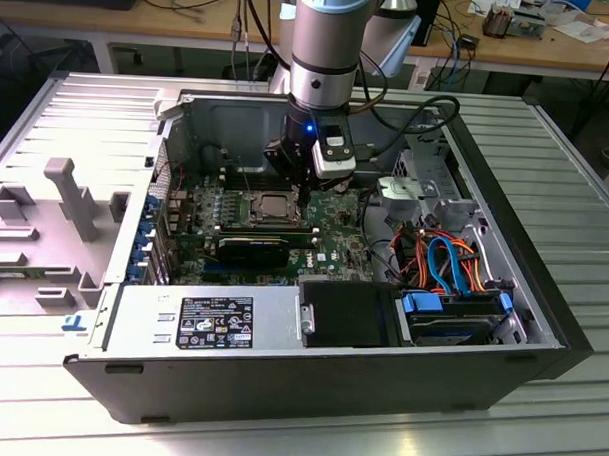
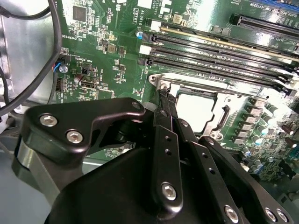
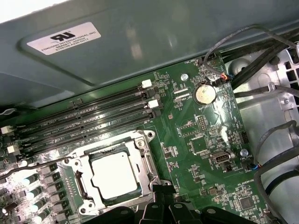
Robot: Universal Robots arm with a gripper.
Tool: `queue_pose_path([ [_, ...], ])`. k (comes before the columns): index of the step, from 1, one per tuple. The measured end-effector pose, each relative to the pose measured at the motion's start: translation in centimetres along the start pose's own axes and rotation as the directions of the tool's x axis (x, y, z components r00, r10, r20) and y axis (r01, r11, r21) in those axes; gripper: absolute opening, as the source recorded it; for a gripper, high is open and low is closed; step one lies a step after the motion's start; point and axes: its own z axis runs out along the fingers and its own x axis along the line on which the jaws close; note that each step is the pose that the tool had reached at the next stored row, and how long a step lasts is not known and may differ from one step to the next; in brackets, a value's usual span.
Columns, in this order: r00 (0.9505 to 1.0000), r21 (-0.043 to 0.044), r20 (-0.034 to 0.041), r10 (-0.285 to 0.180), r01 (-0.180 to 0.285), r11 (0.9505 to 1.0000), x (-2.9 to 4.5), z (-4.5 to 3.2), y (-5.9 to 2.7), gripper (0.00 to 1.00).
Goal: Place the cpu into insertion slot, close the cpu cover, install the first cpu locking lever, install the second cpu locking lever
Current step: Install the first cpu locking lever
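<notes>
The cpu (image 3: 114,176) lies flat in the insertion slot (image 3: 148,136) on the green motherboard, its pale metal top showing through the window of the cpu cover (image 3: 141,158), which lies down over it. In the second wrist view the cpu (image 2: 194,107) sits just beside my gripper (image 2: 164,95), whose black fingers (image 2: 166,140) are pressed together with nothing seen between them, tips at the socket's edge. A thin wire lever (image 3: 32,167) runs along the socket's memory-slot side. In the exterior view my gripper (image 1: 300,193) hangs low beside the cpu (image 1: 273,201).
Long black memory slots (image 3: 93,114) run beside the socket. A coin battery (image 3: 204,94) and cable bundles (image 3: 275,154) lie on the far side of the board. The case wall (image 3: 154,42) rises close behind. Drive bays and coloured cables (image 1: 443,263) sit at the exterior view's right.
</notes>
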Motion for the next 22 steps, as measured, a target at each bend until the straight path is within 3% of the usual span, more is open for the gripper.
queue_pose_path([
  [22, 0.9991, 0.0003, 0.0017, -0.043, 0.043, 0.9991, 0.0, 0.0, 0.0, 0.11],
])
